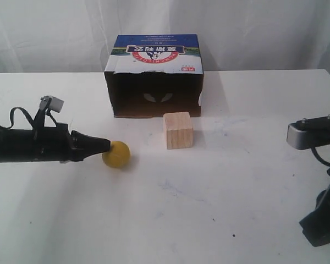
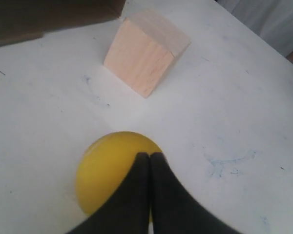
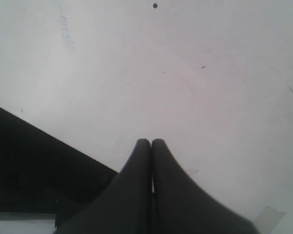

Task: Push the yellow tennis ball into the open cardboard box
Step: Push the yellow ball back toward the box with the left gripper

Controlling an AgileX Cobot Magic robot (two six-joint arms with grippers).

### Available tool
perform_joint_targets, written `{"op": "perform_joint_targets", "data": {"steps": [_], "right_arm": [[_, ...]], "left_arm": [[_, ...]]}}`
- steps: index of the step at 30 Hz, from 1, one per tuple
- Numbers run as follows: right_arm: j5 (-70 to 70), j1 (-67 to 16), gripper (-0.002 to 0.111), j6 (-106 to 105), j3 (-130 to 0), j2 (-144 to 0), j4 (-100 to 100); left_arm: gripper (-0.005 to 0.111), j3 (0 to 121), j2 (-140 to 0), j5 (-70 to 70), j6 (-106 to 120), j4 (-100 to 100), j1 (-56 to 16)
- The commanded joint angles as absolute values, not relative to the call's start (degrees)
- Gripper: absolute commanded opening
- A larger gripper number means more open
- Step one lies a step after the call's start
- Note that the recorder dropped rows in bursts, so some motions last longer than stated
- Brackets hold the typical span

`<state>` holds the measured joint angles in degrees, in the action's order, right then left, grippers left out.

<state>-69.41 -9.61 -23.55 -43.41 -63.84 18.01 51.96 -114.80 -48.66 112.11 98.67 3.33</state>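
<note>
The yellow tennis ball [image 1: 116,154] [image 2: 107,170] rests on the white table, left of centre. My left gripper [image 1: 105,146] [image 2: 150,155] is shut, and its closed tips touch the ball's left side. The open cardboard box [image 1: 153,74] stands at the back centre, its dark opening facing the front; its blue printed top shows a red-white logo. In the left wrist view only a brown corner of the box [image 2: 49,17] appears. My right gripper [image 3: 151,142] is shut over bare table at the right edge, far from the ball.
A pale wooden cube [image 1: 178,130] [image 2: 144,51] sits just in front of the box's opening, right of the ball. The right arm's body [image 1: 319,181] occupies the table's front right. White curtains hang behind the table [image 1: 170,220].
</note>
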Motion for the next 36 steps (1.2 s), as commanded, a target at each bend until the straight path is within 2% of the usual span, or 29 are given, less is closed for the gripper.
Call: {"op": "perform_joint_targets", "data": {"steps": [1, 10, 18, 26, 36], "right_arm": [[-68.80, -9.14, 0.000, -24.28, -43.20, -63.46, 18.05], [-64.78, -9.14, 0.000, -23.42, -43.20, -63.46, 18.05], [-62.72, -9.14, 0.000, -22.25, -43.20, -63.46, 18.05], [-62.24, -9.14, 0.000, -22.25, -43.20, -63.46, 18.05], [-61.25, -9.14, 0.000, -22.25, -43.20, -63.46, 18.05]], "left_arm": [[0.000, 54.70, -115.58, -48.25, 118.64, 99.95, 3.16], [0.000, 61.16, -115.32, -57.49, 111.36, 99.95, 3.27], [0.000, 56.45, -115.32, -41.00, 105.47, 99.95, 3.27], [0.000, 53.81, -115.43, -38.94, 112.19, 99.95, 3.27], [0.000, 58.48, -115.59, -38.37, 112.88, 99.95, 3.27]]}}
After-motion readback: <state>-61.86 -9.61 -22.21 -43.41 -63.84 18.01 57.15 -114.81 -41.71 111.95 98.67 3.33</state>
